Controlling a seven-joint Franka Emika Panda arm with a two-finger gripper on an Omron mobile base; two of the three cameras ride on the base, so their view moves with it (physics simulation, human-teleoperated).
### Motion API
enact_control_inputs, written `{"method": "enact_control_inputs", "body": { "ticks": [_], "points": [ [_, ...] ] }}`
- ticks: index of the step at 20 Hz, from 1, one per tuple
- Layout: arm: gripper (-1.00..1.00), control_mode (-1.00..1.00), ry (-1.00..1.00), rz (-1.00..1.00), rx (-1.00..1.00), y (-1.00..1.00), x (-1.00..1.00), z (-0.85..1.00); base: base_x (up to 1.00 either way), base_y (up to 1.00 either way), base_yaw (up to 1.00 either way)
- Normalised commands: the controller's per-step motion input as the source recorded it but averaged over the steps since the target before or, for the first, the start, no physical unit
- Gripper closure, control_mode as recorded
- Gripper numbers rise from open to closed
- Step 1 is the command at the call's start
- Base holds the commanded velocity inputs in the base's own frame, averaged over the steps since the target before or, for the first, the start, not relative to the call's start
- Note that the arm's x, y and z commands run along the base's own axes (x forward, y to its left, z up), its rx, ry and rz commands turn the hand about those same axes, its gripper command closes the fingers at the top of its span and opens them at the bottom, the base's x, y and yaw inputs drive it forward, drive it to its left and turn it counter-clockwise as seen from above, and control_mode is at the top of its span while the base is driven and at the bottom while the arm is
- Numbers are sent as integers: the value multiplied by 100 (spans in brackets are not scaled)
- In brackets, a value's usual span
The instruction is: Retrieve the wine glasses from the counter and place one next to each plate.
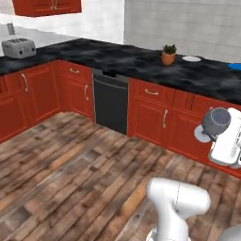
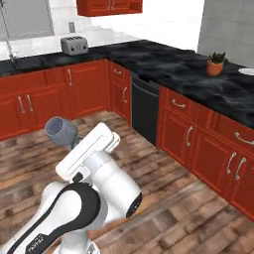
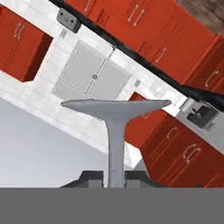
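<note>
Wine glass, smoky grey, carried in mid-air above the wood floor, its stem pinched between the fingers of the gripper, whose jaws press together on it; foot toward the hand camera. The step in hand appears to be transport. Ahead lies the black marble worktop with a potted plant, white plate and blue plate. The next move calls for reaching a plate and setting the glass upright beside it.

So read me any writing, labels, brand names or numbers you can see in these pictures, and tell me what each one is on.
Small pale lettering on the robot arm's black lower link, right base view: too blurred to read.
No text readable on the toaster, the dishwasher, the cabinets, the potted plant or the wine glass.
</note>
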Motion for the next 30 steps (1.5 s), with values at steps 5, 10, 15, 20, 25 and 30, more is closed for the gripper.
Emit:
{"method": "enact_control_inputs", "body": {
  "ticks": [5, 10, 15, 20, 25, 30],
  "points": [
    [100, 100, 0, 0, 0, 0, 0, 0, 0, 0, -100],
    [100, 100, 0, 0, 0, 0, 0, 0, 1, -29, -91],
    [100, 100, 0, 0, 0, 0, 0, 0, 47, -100, -50],
    [100, 100, 0, 0, 0, 0, 0, 0, 100, -56, -20],
    [100, 100, 0, 0, 0, 0, 0, 0, 100, -29, -8],
    [100, 100, 0, 0, 0, 0, 0, 0, 100, -32, -6]
  ]
}}
